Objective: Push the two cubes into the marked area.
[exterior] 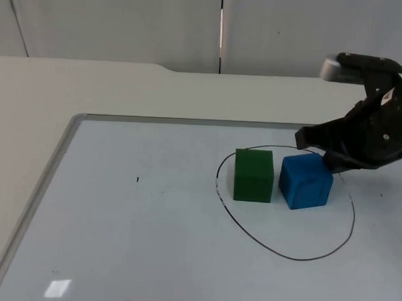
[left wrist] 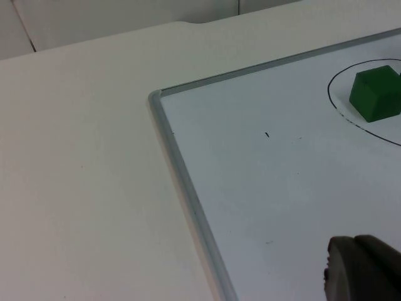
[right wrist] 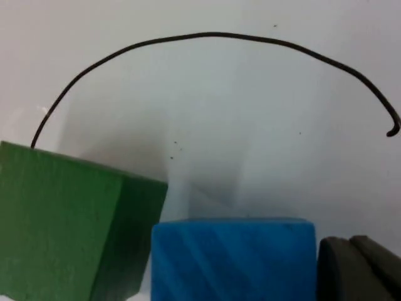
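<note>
A green cube (exterior: pixel 253 175) and a blue cube (exterior: pixel 306 181) stand side by side, a small gap between them, inside a black drawn loop (exterior: pixel 284 253) on the whiteboard. The green cube's left face is close to the line. My right gripper (exterior: pixel 316 150) is shut, low behind the blue cube at its far right corner, touching it or nearly so. The right wrist view has the blue cube (right wrist: pixel 232 257), the green cube (right wrist: pixel 56 226), the loop (right wrist: pixel 207 36) and the right gripper (right wrist: pixel 354 266) beside the blue cube. My left gripper (left wrist: pixel 358 266) waits shut over the board, far from the green cube (left wrist: pixel 376 94).
The whiteboard's metal frame (exterior: pixel 74 128) runs along the left and far sides, its corner (left wrist: pixel 155 97) near the left arm. A small black mark (exterior: pixel 137 180) sits on the board left of the loop. The beige table (exterior: pixel 29 116) surrounds the board.
</note>
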